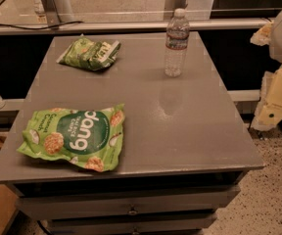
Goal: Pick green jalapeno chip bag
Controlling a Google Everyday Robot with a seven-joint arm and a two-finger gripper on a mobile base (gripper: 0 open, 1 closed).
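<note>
Camera view. Approach step, nothing grasped yet. The green jalapeno chip bag [88, 53] lay at the far-left corner of the table [190, 131]. The gripper [277, 99] hung beyond the right edge, partly cut off, and whether it was open or closed could not be told. The next move likely called for reaching across past the water bottle [176, 43].

I locate the small glossy bright-green jalapeno chip bag [88, 53] at the far left of the grey tabletop [180, 126]. It lies flat, slightly crumpled, white label patch toward its right end. The cream gripper [277, 102] sits at the right frame edge, well apart.
</note>
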